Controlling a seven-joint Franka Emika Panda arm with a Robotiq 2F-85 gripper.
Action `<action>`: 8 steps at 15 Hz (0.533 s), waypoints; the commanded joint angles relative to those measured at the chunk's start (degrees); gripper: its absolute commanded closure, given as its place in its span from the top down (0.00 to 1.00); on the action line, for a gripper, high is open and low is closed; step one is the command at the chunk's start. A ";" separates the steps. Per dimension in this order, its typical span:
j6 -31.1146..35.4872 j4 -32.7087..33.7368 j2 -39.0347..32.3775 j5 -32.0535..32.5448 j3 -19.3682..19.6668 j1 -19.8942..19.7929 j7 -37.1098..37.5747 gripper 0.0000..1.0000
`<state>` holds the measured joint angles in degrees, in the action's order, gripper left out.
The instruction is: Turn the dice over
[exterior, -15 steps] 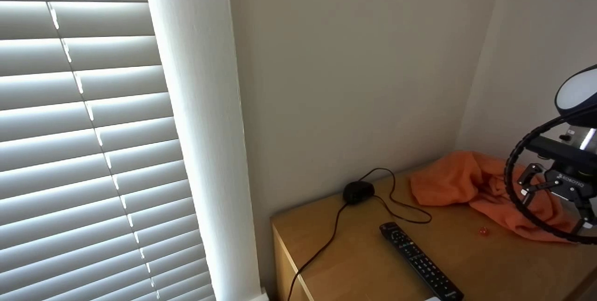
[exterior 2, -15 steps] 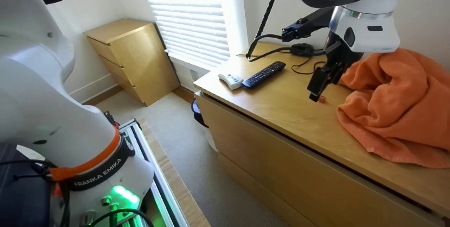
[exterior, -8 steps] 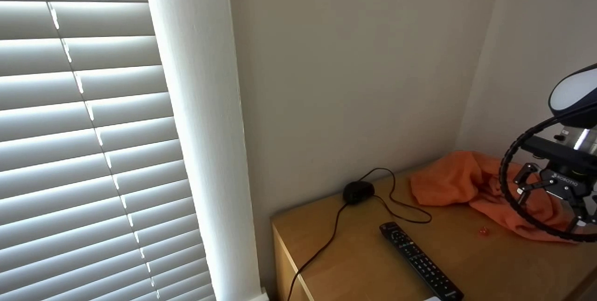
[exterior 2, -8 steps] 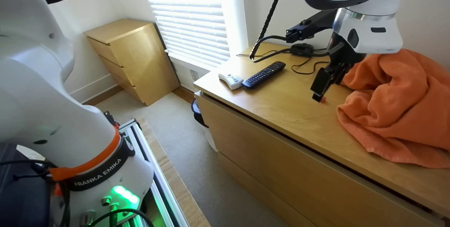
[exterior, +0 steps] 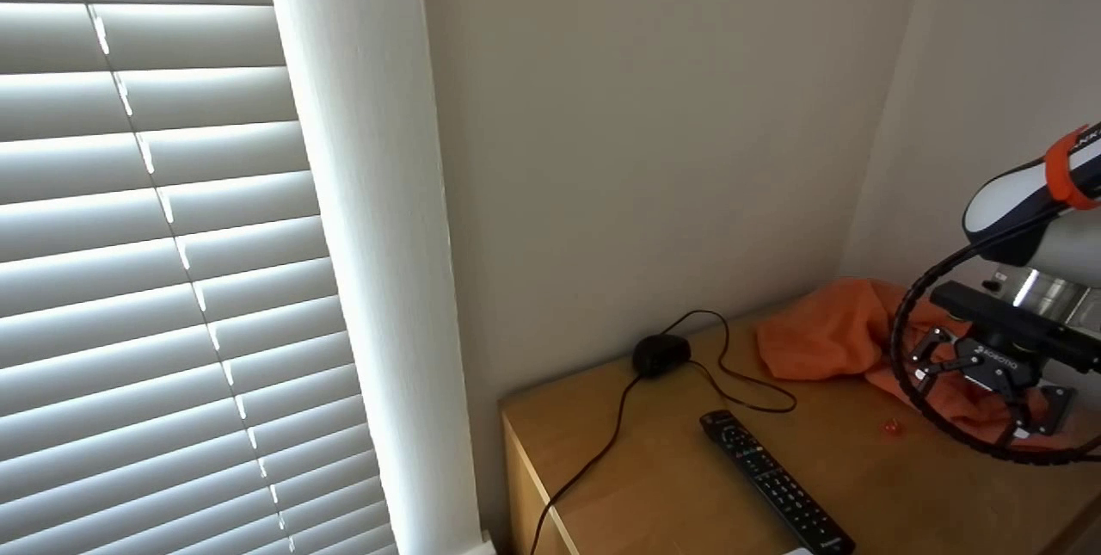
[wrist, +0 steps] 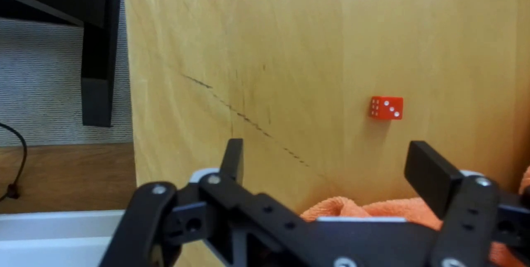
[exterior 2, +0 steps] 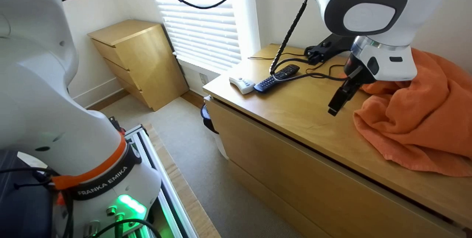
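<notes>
A small red die (wrist: 388, 108) with white pips rests on the wooden dresser top (wrist: 290, 51). In the wrist view, a face with three pips and a side face with six pips show. The die (exterior: 892, 426) also shows in an exterior view, but my gripper (exterior 2: 333, 111) hides it in an exterior view. My gripper (wrist: 325, 147) is open with nothing between its fingers, above the dresser top. In the wrist view the die lies beyond the fingertips, nearer the right finger. The gripper (exterior: 972, 406) is right of the die in an exterior view.
A crumpled orange cloth (exterior 2: 424, 120) lies beside the die and under the gripper. A black remote (exterior 2: 276, 78), a white controller (exterior 2: 242, 85) and a black cable box (exterior: 661, 354) are on the dresser. The dresser edge (wrist: 131, 93) shows in the wrist view.
My gripper has moved lower, and toward the die in an exterior view. It now covers the die in an exterior view where part of it showed before. The die has not moved.
</notes>
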<state>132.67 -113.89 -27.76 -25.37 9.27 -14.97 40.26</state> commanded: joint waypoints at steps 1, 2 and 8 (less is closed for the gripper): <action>-1.47 4.69 -4.52 -4.57 -1.36 -1.45 -4.77 1.00; -1.75 5.59 -5.31 -5.43 -1.64 -1.62 -5.62 1.00; -4.34 10.76 -9.64 -8.01 -2.01 -1.93 -7.61 0.96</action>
<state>131.17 -106.42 -34.92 -31.52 7.73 -15.78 34.42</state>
